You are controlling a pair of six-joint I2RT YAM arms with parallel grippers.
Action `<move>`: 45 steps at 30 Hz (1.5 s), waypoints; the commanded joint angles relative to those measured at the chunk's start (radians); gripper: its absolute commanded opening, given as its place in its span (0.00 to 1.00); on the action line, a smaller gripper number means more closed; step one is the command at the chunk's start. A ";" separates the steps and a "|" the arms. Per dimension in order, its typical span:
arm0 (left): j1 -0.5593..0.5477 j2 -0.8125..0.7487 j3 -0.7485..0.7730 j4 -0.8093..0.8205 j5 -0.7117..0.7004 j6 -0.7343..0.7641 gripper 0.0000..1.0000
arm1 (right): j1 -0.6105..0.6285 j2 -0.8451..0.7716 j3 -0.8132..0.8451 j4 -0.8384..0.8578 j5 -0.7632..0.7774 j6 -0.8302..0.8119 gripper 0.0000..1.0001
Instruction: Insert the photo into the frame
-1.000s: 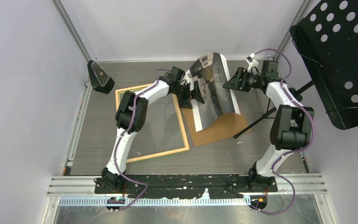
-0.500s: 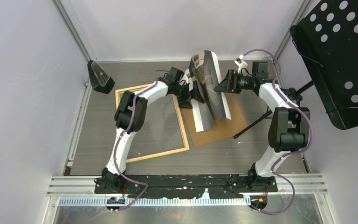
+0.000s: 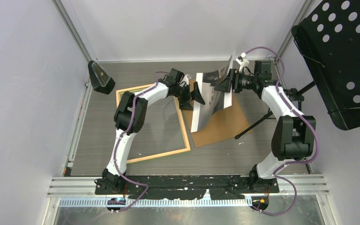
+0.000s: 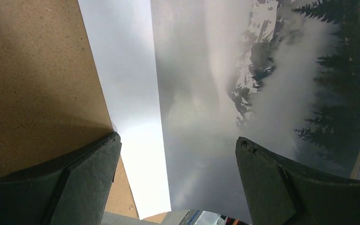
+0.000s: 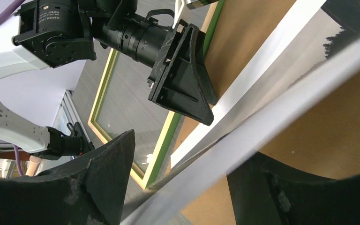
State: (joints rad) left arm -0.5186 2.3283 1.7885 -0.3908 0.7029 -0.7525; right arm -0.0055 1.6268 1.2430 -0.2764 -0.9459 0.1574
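Top external: photo [image 3: 213,93] stands tilted at upper centre over brown backing [image 3: 225,124], right of frame [image 3: 183,136]; left gripper [image 3: 197,96] gapes wide and empty, right gripper [image 3: 226,83] sits open astride the photo's edge, so unpinched, the sheet may flop.

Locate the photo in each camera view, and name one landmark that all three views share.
Top external: the photo stands tilted, just above the picture's centre.
Left wrist: the photo fills the centre and right, with a white band along its left.
Right wrist: the photo crosses diagonally from lower left to upper right.
Shared landmark: the brown backing sheet under it.
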 commanded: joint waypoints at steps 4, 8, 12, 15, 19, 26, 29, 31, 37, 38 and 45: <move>-0.004 -0.024 -0.029 -0.033 -0.011 0.006 0.98 | 0.006 -0.017 0.018 -0.037 0.080 -0.041 0.65; -0.004 -0.026 -0.029 -0.034 -0.010 0.005 0.98 | 0.006 0.006 0.026 -0.082 0.165 -0.066 0.51; -0.004 -0.028 -0.025 -0.036 -0.011 0.007 0.98 | 0.006 0.015 0.028 -0.102 0.208 -0.078 0.42; -0.004 -0.029 -0.019 -0.043 -0.015 0.010 0.98 | 0.006 0.015 0.035 -0.126 0.248 -0.088 0.39; -0.004 -0.040 -0.014 -0.055 -0.026 0.021 0.98 | 0.006 0.013 0.056 -0.168 0.321 -0.114 0.30; -0.004 -0.066 0.008 -0.084 -0.048 0.047 0.98 | 0.006 -0.005 0.084 -0.223 0.446 -0.141 0.14; -0.003 -0.081 0.022 -0.100 -0.051 0.058 0.98 | 0.006 -0.028 0.095 -0.231 0.480 -0.151 0.08; -0.001 -0.094 0.027 -0.106 -0.051 0.065 0.98 | 0.006 -0.045 0.101 -0.237 0.486 -0.172 0.06; 0.025 -0.143 0.044 -0.125 -0.057 0.090 0.98 | 0.039 -0.094 0.120 -0.256 0.495 -0.195 0.06; 0.029 -0.153 0.044 -0.126 -0.060 0.094 0.98 | 0.040 -0.097 0.126 -0.257 0.493 -0.196 0.07; 0.045 -0.177 0.021 -0.121 -0.064 0.101 0.99 | 0.042 -0.071 0.140 -0.278 0.467 -0.195 0.19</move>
State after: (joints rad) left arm -0.4839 2.2162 1.7863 -0.5137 0.6395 -0.6716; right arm 0.0364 1.5684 1.3487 -0.5526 -0.4660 -0.0257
